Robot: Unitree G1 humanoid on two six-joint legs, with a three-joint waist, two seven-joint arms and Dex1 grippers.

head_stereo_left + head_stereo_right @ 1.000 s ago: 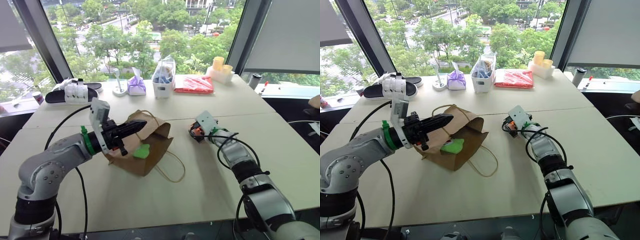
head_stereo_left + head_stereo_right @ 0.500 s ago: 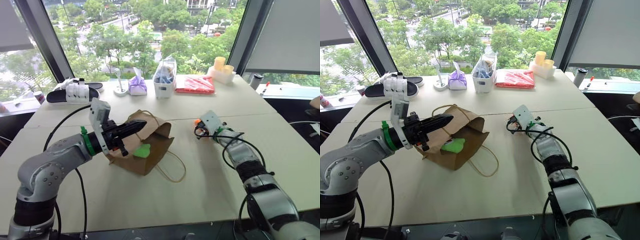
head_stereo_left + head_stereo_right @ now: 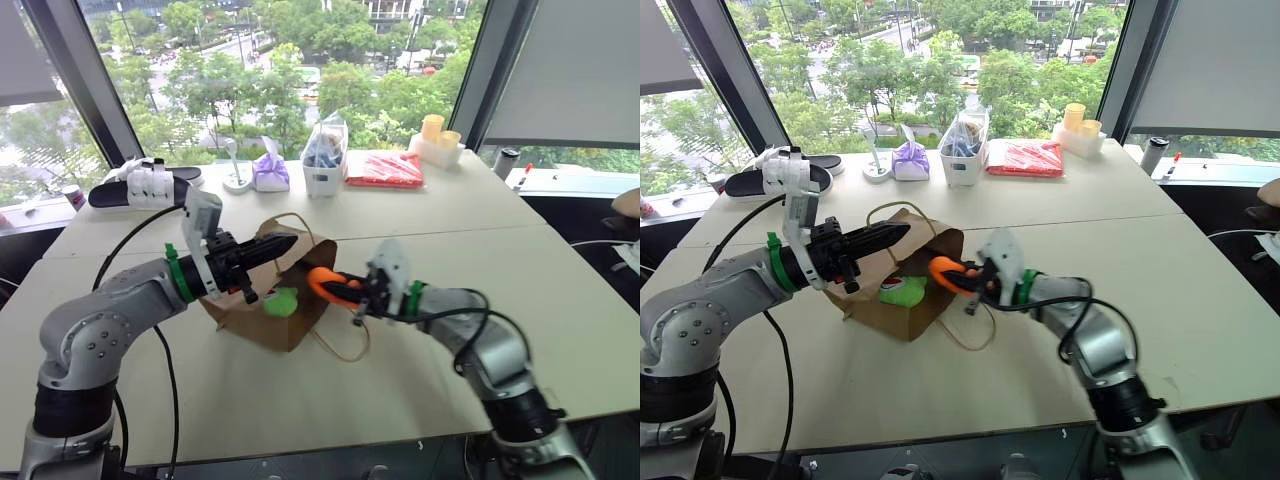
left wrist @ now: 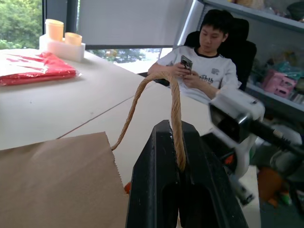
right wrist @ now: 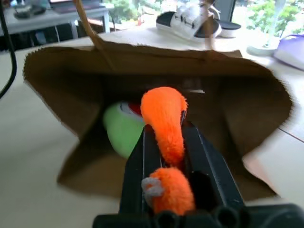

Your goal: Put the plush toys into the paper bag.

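1. Right gripper [image 3: 335,287], at the centre of the left eye view, has its two black fingers clamped on the orange plush toy [image 5: 164,118], one of two plush toys in the scene. The toy sticks out past the fingertips, right at the open mouth of the paper bag [image 3: 262,322].
2. Left gripper [image 3: 268,251], centre-left in the same view, is closed tight on one tan string handle [image 4: 175,111] of the bag, holding that loop up above the bag's upper edge.
3. One paper bag lies on its side on the table [image 3: 420,400], left of centre, mouth facing the right gripper. A second string handle [image 3: 345,352] trails loose on the table below the mouth.
4. The green plush toy [image 3: 281,301] sits inside the bag, just within the mouth; the right wrist view shows a white and red patch on it.
5. Along the table's far edge, upper middle of the frame, stand one purple pouch [image 3: 266,172], one clear bag of blue items [image 3: 324,158] and one red packet [image 3: 387,168].
6. Two yellow cups [image 3: 438,132] stand at the upper right, and a black sandal with white straps [image 3: 118,193] lies at the upper left.
7. One seated person [image 4: 205,59] looks at a phone in the left wrist view.
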